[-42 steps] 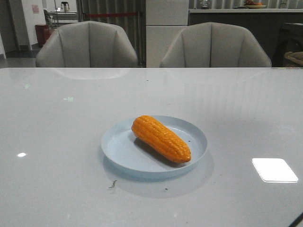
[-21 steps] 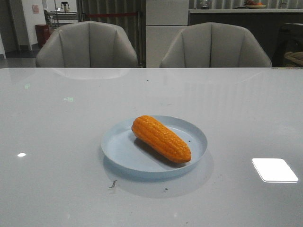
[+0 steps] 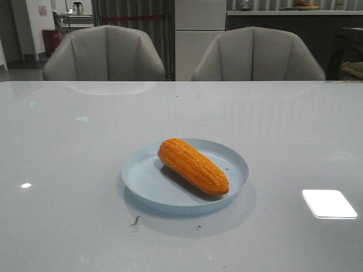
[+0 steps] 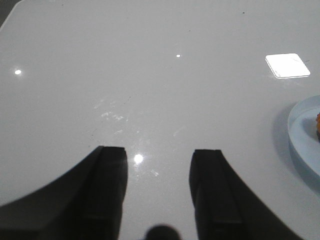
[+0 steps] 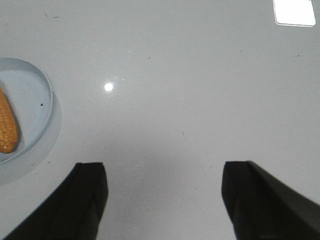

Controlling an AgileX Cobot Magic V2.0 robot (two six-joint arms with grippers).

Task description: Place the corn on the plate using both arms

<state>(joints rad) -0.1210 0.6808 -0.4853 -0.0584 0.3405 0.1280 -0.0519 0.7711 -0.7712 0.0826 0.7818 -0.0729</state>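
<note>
Corn point(image 3: 193, 166) hasn't shifted on the plate point(image 3: 142, 181) over the last second, so we judge the placement done. Left tool point(image 4: 159, 192) and right tool point(image 5: 165, 200) both hang spread and empty over bare worktop point(image 3: 68, 147).

plate point(image 4: 303, 131) cut by left wrist frame edge, corn point(image 5: 7, 125) cropped in right wrist view; both arms unseen from front

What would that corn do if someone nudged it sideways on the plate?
The corn is round-bodied and tapered, so it would probably roll, curving toward its narrow end rather than going straight. Its skin looks glossy and the plate is smooth, so it may slide too. The plate's low raised rim would likely stop a gentle nudge, though perhaps not a firm one.
</note>
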